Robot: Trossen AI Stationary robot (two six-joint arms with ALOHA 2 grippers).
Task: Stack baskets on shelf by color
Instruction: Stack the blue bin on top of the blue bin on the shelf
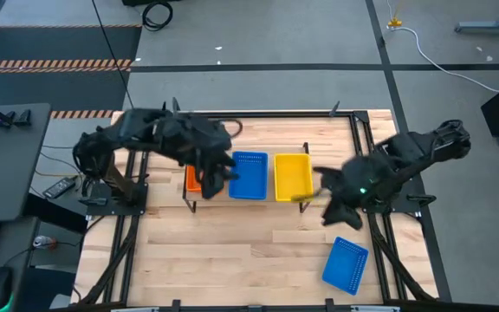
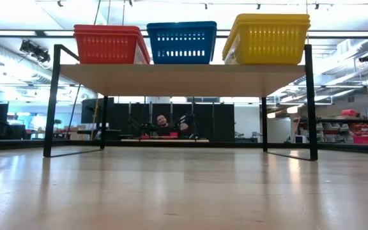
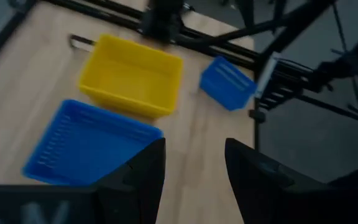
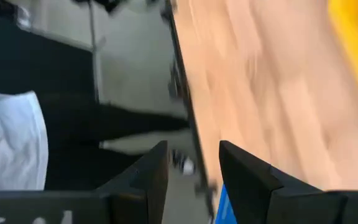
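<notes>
Orange, blue and yellow stacks sit on the shelf. One blue basket lies near the right gripper, open and empty; the left gripper, open and empty, hangs over the shelf.

The high view looks straight down from well above, taking in the whole tabletop, both arms and the floor around. The low view sits at tabletop height, facing level across the wood, close under the shelf, with the room behind. The left wrist view looks past the left hand down onto the shelf top; it shares the yellow basket and blue basket with the high and low views. The right wrist view looks past the right hand along the tabletop's edge toward the floor.
</notes>
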